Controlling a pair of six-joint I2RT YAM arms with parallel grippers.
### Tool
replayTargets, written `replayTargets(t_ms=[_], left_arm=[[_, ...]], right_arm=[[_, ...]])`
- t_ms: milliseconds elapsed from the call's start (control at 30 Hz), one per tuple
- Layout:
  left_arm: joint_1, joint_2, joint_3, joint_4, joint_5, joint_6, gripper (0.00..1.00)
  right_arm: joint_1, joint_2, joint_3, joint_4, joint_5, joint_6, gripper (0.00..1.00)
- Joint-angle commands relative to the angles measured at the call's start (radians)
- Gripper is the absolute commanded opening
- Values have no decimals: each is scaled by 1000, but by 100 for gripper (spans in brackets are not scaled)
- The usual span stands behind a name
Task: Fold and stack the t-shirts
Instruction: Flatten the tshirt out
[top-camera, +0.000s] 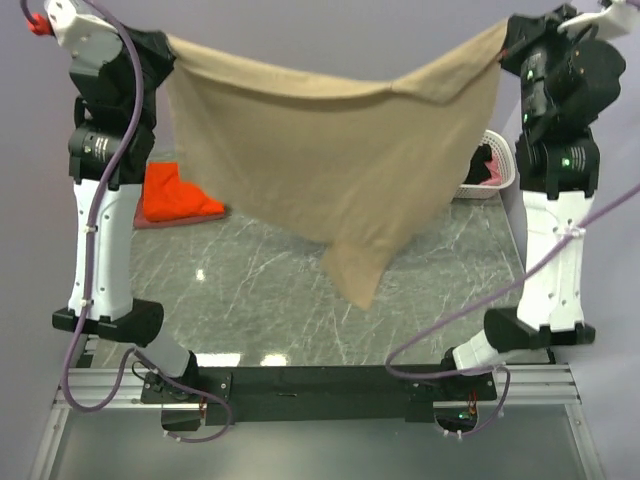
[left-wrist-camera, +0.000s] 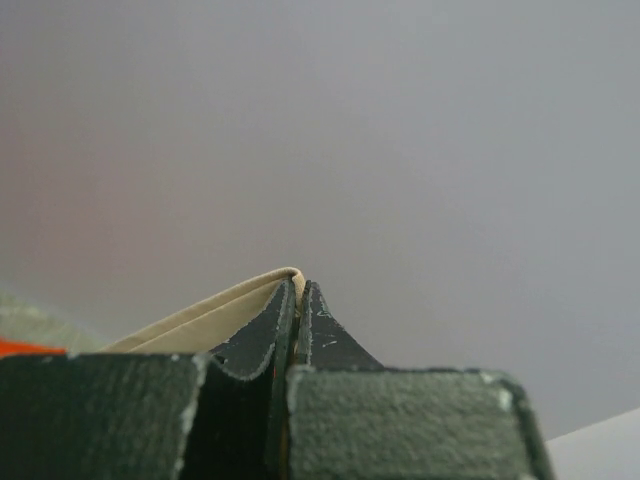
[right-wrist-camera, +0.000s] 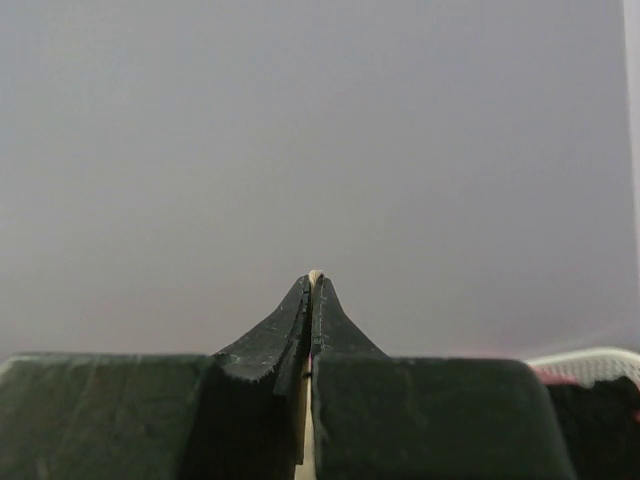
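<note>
Two grips on one tan t-shirt (top-camera: 330, 160), stretched in mid-air like washing on a line. At its upper left corner, left hand (top-camera: 168, 45), shut tight on the hem; up close in the left wrist view, a folded tan edge pinched between black pads (left-wrist-camera: 250, 345). At its upper right corner, right hand (top-camera: 505, 48), likewise clamped on the cloth; in the right wrist view, only a thin tan sliver showing between the closed fingertips (right-wrist-camera: 292, 312). Top edge sagging a little between the two held corners. Body hanging broad and mostly flat, lower edge slanting down to a loose point below the shirt's middle; unclear whether that tip touches the grey marbled desk (top-camera: 260, 280) underneath. On either side of the shirt, white-and-black arms (top-camera: 100, 230) raised high, purple cables (top-camera: 68, 350) looping down from them. Behind and below the tan shirt's left side, an orange t-shirt (top-camera: 178, 195) lying folded on a darker red one. Behind its right side, partly hidden by it, a white slotted basket (top-camera: 497, 185) with dark and pink cloth (top-camera: 482, 165) inside. Above its top edge, a plain pale grey wall (top-camera: 330, 30).
</note>
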Motion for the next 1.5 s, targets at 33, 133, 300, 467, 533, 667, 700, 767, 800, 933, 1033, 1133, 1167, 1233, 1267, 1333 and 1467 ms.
replayTargets(t_ms=[33,133,300,467,533,667,700,767,800,933,1033,1133,1167,1233,1267,1333,1467], left_arm=[[17,-76,30,165,35,111,1],[18,-199,-183,206,8,136,1],[18,-432,-587,239,-66,102,1],[18,-671,-1125,274,-9,-2,1],[18,-726,-1335,274,18,-89,1],[18,-863,-1575,236,75,-223,1],[18,-881,-1603,198,77,-247,1],[18,-934,-1657,170,98,-278,1],[18,-949,-1671,138,107,-280,1],[18,-1006,-1642,-43,72,-323,1],[18,-1079,-1553,-126,64,-350,0],[18,-1133,-1403,-154,67,-341,1],[18,-1145,-1363,-168,69,-328,1],[18,-1164,-1249,-169,67,-309,1],[18,-1167,-1212,-166,61,-298,1],[18,-1156,-1125,-139,67,-277,1],[18,-1089,-1014,-64,71,-231,1]], right_arm=[[-11,-23,125,133,-10,19,0],[-9,-148,-101,193,-59,30,0],[-11,-416,-551,227,-160,41,0],[-9,-672,-1111,250,-248,102,0],[-11,-769,-1283,217,-265,134,0],[-11,-898,-1509,150,-288,203,0],[-9,-938,-1540,138,-297,212,0],[-9,-972,-1600,89,-300,220,0],[-9,-1002,-1600,60,-285,226,0],[-9,-1082,-1519,-81,-240,202,0],[-11,-1134,-1398,-179,-161,199,0],[-9,-1147,-1224,-253,-121,196,0],[-9,-1159,-1181,-264,-110,194,0],[-9,-1162,-1054,-285,-75,190,0],[-11,-1162,-1014,-287,-65,186,0],[-11,-1157,-912,-276,-64,177,0],[-11,-1070,-788,-241,-90,142,0]])
